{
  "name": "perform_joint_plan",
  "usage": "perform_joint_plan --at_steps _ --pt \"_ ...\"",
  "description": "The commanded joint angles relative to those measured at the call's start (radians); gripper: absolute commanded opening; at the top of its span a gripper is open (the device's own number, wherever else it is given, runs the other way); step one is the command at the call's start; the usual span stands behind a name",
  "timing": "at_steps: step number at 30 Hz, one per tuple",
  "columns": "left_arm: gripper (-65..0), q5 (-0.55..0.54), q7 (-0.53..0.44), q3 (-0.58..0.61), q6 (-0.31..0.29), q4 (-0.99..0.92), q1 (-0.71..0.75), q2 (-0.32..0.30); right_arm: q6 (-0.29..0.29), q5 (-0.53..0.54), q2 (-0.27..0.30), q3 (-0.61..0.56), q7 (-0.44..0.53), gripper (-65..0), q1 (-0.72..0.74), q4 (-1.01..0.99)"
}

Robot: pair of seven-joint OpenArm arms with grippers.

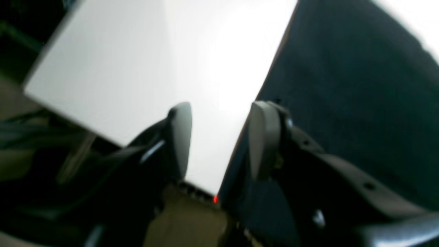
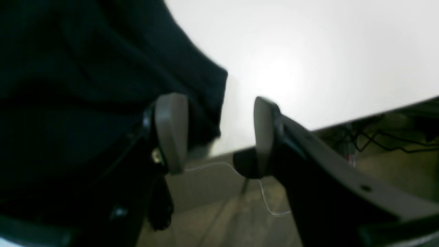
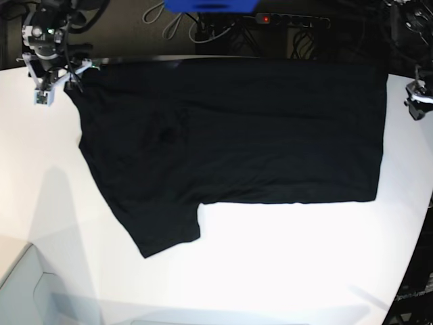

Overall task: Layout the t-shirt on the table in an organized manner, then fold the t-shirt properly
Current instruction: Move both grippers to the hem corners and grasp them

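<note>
The black t-shirt (image 3: 237, 135) lies spread flat on the white table (image 3: 270, 271), plain side up, with one sleeve pointing toward the front left. My right gripper (image 3: 51, 84) hovers at the shirt's far left corner. In the right wrist view it (image 2: 217, 133) is open, with that shirt corner (image 2: 85, 68) just beyond the left finger and nothing gripped. My left gripper (image 3: 414, 100) hangs at the shirt's right edge. Its wrist view shows it (image 1: 219, 140) open over bare table (image 1: 137, 68), its right finger above the shirt's edge (image 1: 360, 85).
A power strip (image 3: 291, 20) with a red light, cables and a blue object (image 3: 210, 5) lie behind the table's far edge. The table's edge curves in at the front right (image 3: 413, 257). A thin white cable (image 2: 267, 202) runs over the floor below.
</note>
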Motion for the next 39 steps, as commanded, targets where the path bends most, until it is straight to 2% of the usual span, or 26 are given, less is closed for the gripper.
perform_joint_plan --at_steps 1,11,14,17,19,21,24,26,32,39 --pt "-37.9 -0.011 -0.019 -0.008 -0.005 0.021 -0.017 -0.020 -0.009 0.001 0.008 0.004 0.017 -33.6 0.006 0.020" --pt "-37.9 0.001 -0.019 -0.004 0.004 -0.035 -0.182 -0.019 -0.009 0.003 0.002 0.000 0.023 -33.6 0.047 0.052" --pt "-37.9 0.001 -0.019 -0.004 0.006 -0.084 -0.245 -0.019 -0.009 0.001 0.011 -0.003 0.018 -33.5 0.103 0.049" --pt "-37.8 0.002 -0.027 0.012 0.006 -0.167 -0.311 -0.020 -0.009 0.001 0.048 -0.055 0.017 -33.5 0.168 0.043" --pt "-35.0 0.012 -0.031 0.081 0.006 -0.234 -0.339 -0.029 -0.009 0.001 0.079 -0.128 0.015 -33.5 0.211 0.020" --pt "-28.1 0.052 -0.039 0.138 0.006 -0.276 -0.374 -0.043 -0.009 0.000 0.100 -0.183 0.015 -33.5 0.251 0.002" --pt "-16.4 0.144 -0.102 0.213 0.007 -0.319 -0.417 -0.040 -0.009 -0.002 0.108 -0.246 0.015 -33.5 0.314 -0.040" --pt "-11.5 0.223 -0.171 0.262 0.007 -0.357 -0.443 -0.040 -0.009 -0.002 0.109 -0.267 0.015 -33.5 0.373 -0.097" --pt "-10.5 0.388 -0.306 0.339 0.007 -0.539 -0.535 -0.043 -0.009 -0.002 0.108 -0.267 0.015 -33.6 0.495 -0.262" --pt "-10.4 0.539 -0.488 0.367 0.007 -0.799 -0.640 -0.046 -0.009 -0.002 0.108 -0.269 0.017 -33.6 0.546 -0.305"
